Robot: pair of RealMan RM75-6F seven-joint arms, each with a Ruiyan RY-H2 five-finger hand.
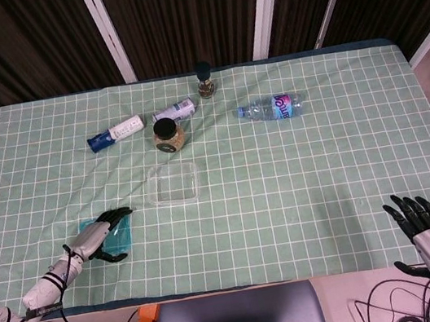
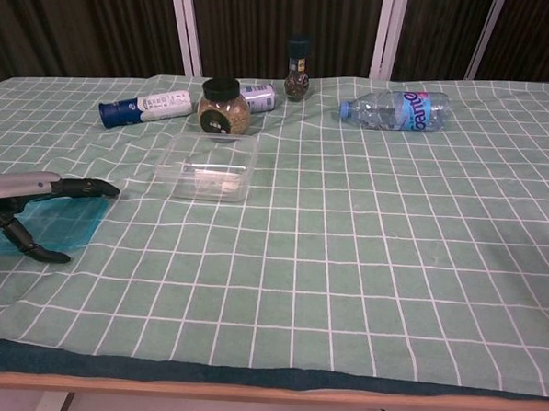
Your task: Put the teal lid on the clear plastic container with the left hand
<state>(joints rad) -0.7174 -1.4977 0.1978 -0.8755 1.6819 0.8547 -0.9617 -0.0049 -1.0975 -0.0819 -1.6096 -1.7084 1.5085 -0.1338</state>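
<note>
Now, left hand (image 1: 96,238) over teal lid (image 1: 120,235) (fingers spread)

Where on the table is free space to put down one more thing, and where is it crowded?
The cloth is bare right of the clear container and below the water bottle. It is crowded at the back left: spray can, tin, jar, grinder.

The water bottle (image 2: 395,111) lying on its side carries a blue and pink label with large white letters, but the word cannot be made out with certainty in either view. The blue-capped white tube (image 2: 146,106) and the small can (image 2: 257,96) bear print too small to read.
</note>
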